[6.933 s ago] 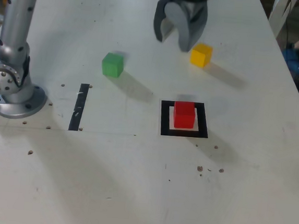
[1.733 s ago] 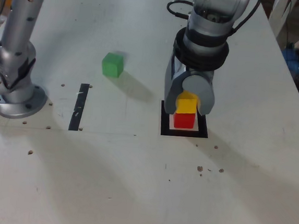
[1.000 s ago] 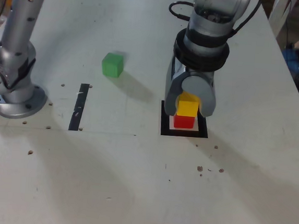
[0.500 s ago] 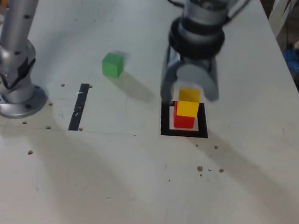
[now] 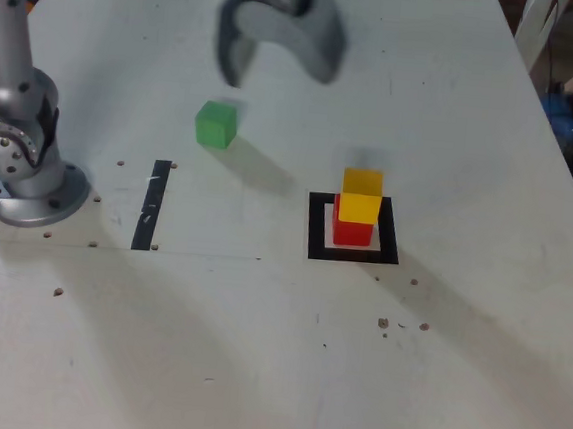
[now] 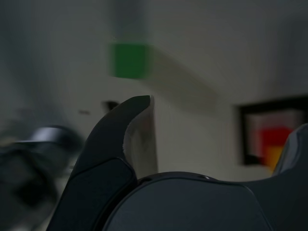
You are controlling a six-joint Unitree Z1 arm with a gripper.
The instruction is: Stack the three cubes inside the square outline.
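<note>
Gripper point(image 5: 279, 68) hangs blurred over the far part of the white table point(image 5: 224, 350) in the exterior view, its fingers spread apart with nothing between them. The yellow cube point(image 5: 361, 195) sits on the red cube point(image 5: 352, 232), slightly offset toward the exterior view's right, and the red one stands inside the square outline point(image 5: 317, 249). The green cube point(image 5: 216, 125) rests on the table, between the black strip point(image 5: 152, 205) and the gripper. In the wrist view, the fingers again stand wide apart; the green cube is beyond them, and one finger partly hides the stacked pair.
</note>
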